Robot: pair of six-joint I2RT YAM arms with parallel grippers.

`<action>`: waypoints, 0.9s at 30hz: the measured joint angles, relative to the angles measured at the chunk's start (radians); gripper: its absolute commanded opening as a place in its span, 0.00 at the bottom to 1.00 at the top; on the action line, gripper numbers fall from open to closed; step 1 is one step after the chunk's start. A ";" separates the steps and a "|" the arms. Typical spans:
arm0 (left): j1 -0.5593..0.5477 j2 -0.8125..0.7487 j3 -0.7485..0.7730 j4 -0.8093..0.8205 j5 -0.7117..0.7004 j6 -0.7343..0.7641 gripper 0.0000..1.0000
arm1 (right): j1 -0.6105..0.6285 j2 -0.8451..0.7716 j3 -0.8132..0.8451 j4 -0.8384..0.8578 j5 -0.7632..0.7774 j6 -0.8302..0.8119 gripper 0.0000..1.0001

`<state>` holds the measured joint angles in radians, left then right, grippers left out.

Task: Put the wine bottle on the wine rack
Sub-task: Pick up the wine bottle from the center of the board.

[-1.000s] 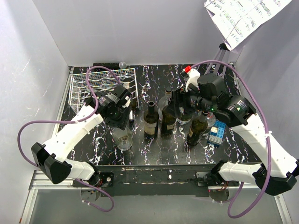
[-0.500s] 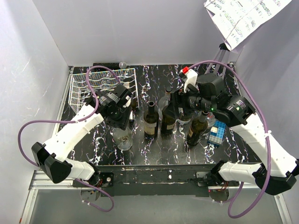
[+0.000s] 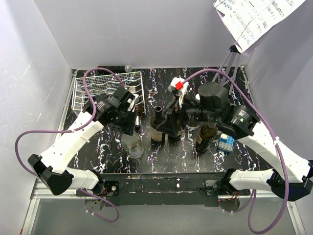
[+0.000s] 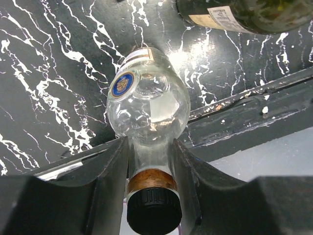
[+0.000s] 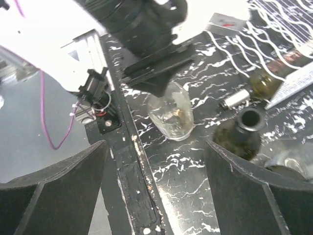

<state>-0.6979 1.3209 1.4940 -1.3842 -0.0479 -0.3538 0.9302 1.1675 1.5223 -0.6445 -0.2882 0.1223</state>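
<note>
Bottles crowd the middle of the table (image 3: 161,157) in the overhead view, with the dark bottles (image 3: 157,128) upright in a loose row. The left tool (image 3: 128,129) is clenched on the neck of the clear wine bottle (image 3: 132,146), which hangs toward the front left. It is close to the wine rack (image 3: 105,90) in the back left corner. The right tool (image 3: 170,123) hovers over the dark bottles, jaws spread wide and grasping nothing.

From the left wrist, both fingers (image 4: 110,166) pinch the neck between the shoulder and a copper band (image 4: 151,179), with the black cap (image 4: 154,210) nearest the camera. The body points down at the table; whether its base is clear of the surface cannot be told.

From the right wrist, the spread fingers frame the left tool and its bottle, with the rack's white wires at the upper right.

To carry well, I would raise the bottle above the rack's rim first. A smooth glass neck may pivot in the pinch, so travel should be slow. The bottle should then be tipped along one cradle and released only once the body rests in the scallop.
</note>
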 measured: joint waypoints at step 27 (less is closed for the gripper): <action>0.267 -0.130 -0.108 0.084 0.352 0.024 0.00 | 0.119 -0.086 -0.179 0.184 0.084 -0.054 0.86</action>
<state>-0.4309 1.1908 1.3865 -1.3006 0.3046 -0.3298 1.0496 1.0813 1.3437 -0.4606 -0.2047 0.0681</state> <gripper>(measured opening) 0.368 0.860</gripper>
